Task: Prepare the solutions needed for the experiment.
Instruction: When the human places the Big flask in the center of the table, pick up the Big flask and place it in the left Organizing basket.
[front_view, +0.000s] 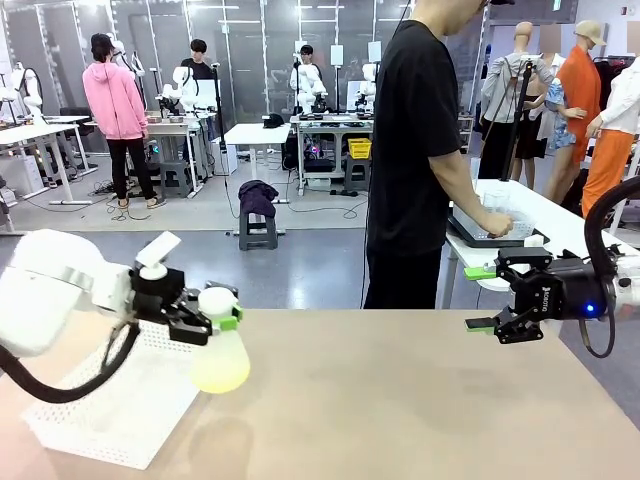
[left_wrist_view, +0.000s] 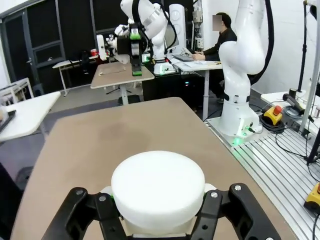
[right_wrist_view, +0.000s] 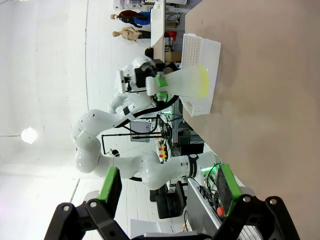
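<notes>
My left gripper (front_view: 222, 314) is shut on the neck of a frosted conical flask (front_view: 220, 355) and holds it upright above the table's left side. The solutions (front_view: 222, 373) form a shallow pale yellow-green layer in the flask's bottom. In the left wrist view the flask's white cap (left_wrist_view: 157, 182) sits between my black fingers (left_wrist_view: 82, 210). The right wrist view shows the flask (right_wrist_view: 186, 81), its tinted layer (right_wrist_view: 202, 82) and the left gripper (right_wrist_view: 160, 83) from across the table. My right gripper (front_view: 482, 298) hangs open over the table's far right edge with nothing between its green pads (right_wrist_view: 111, 189).
A white perforated tray (front_view: 100, 415) lies on the brown table (front_view: 420, 400) under and left of the flask. A person in a black shirt stands beyond the far edge, hands at a tray (front_view: 495, 232) on a white side table.
</notes>
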